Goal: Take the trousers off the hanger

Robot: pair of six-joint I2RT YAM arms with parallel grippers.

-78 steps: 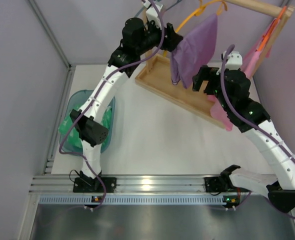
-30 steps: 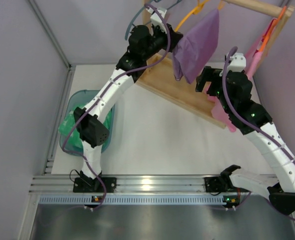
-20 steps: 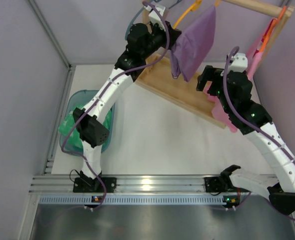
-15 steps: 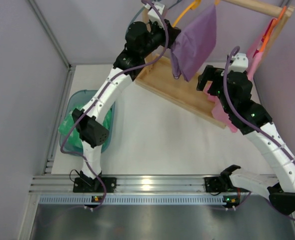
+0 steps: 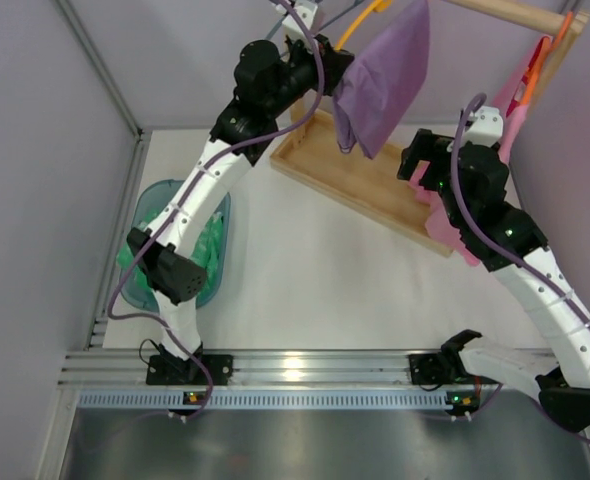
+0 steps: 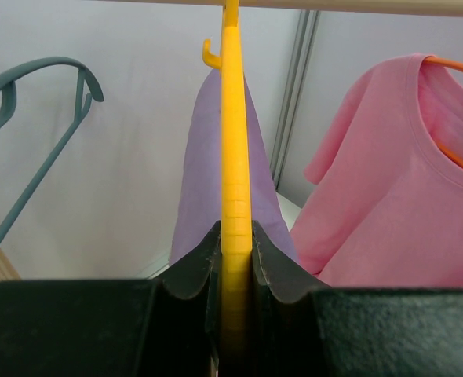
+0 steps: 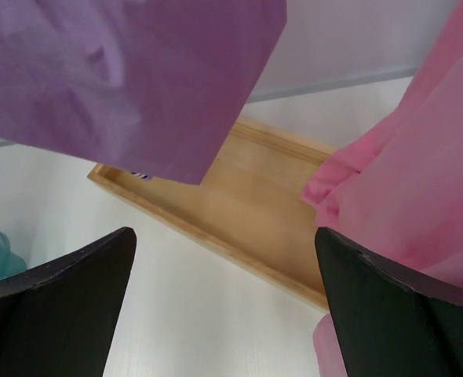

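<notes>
Top view: over the last couple of seconds the left gripper (image 5: 337,62) has carried the hanger (image 5: 360,22) up and back toward the rail (image 5: 505,12). It's clamped on the hanger's arm. The trousers (image 5: 380,85) went up with it, still draped over the hanger and hanging just past the left fingertips. The right gripper (image 5: 415,160) has hardly moved. It sits below the hem and off to one side, jaws apart, holding nothing, clear of the cloth. My read: nothing is off yet. The lift only pulled the hem up and away from the right gripper, so that arm now has the longer reach.

Left wrist: both fingers are pinched on the hanger (image 6: 234,157), which runs straight ahead to the rail. I can't tell if its hook is seated there. The trousers (image 6: 204,173) hang just beyond the fingertips, on both sides of the bar. The grey-blue hanger (image 6: 51,149) is off to one side, well apart. The pink garment (image 6: 388,181) is on the other side, near. Room to slide the cloth forward looks tight on the pink side.

Right wrist: fingers spread wide, nothing between them. The trousers (image 7: 122,71) are ahead and above, with the hem corner roughly over the gap. The tray (image 7: 255,204) is behind the trousers and its edge is clear. The pink garment (image 7: 404,188) crowds one finger, so that's my snag risk. The other side is open.
</notes>
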